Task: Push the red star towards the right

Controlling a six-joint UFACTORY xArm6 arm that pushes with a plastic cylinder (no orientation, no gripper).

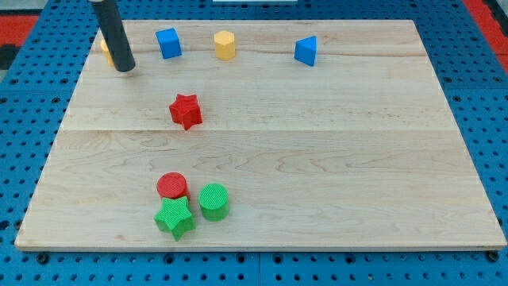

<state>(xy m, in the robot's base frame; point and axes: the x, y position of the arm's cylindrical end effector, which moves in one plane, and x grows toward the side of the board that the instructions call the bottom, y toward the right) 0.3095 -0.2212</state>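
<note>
The red star (186, 110) lies on the wooden board (333, 159), left of the middle. My tip (125, 69) touches the board near the top left corner, up and to the left of the red star, well apart from it. A yellow block (105, 51) is mostly hidden behind the rod, its shape unclear.
Along the top edge stand a blue cube (168, 43), a yellow hexagonal block (225, 44) and a blue triangular block (306, 51). Near the bottom left, a red cylinder (172, 186), a green cylinder (213, 200) and a green star (175, 218) are clustered together.
</note>
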